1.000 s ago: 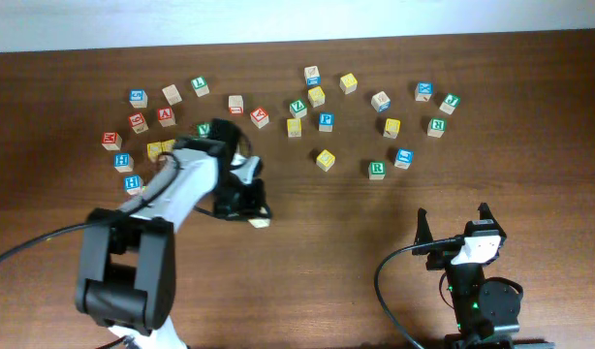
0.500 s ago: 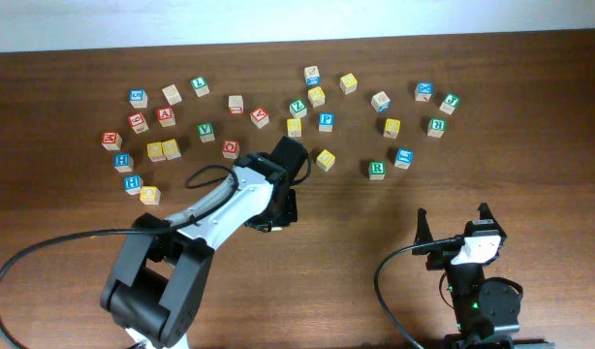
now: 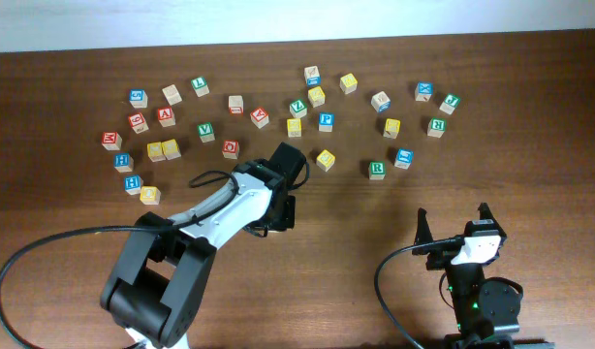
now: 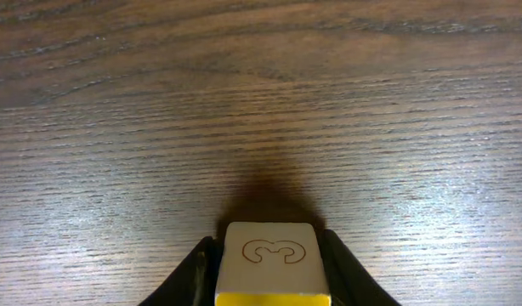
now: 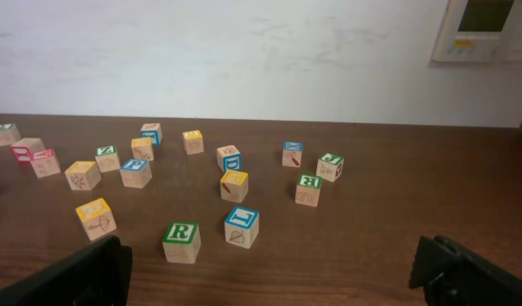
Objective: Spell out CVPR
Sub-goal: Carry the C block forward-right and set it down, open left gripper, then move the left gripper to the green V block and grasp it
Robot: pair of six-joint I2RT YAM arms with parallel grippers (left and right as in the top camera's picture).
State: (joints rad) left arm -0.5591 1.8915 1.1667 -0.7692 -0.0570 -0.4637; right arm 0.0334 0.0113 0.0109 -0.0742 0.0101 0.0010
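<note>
My left gripper (image 3: 278,215) is shut on a yellow-topped wooden block (image 4: 272,262) low over the bare table in front of the scattered blocks. The block's pale side shows a carved outline; its letter is hidden. In the overhead view the gripper hides the block. A green R block (image 3: 377,170) shows in the right wrist view too (image 5: 182,240). A blue P block (image 3: 326,121) and green V blocks (image 3: 206,131) (image 3: 297,107) lie among the others. My right gripper (image 3: 453,231) is open and empty at the front right (image 5: 278,276).
Many letter blocks lie scattered across the far half of the wooden table (image 3: 375,208). A blue block (image 5: 241,226) sits beside the R. A yellow block (image 3: 325,159) lies just right of my left arm. Cables trail at the front.
My left arm has swung to the right with the yellow block, uncovering blocks at the left, then nearly stopped. The right arm has not moved.
</note>
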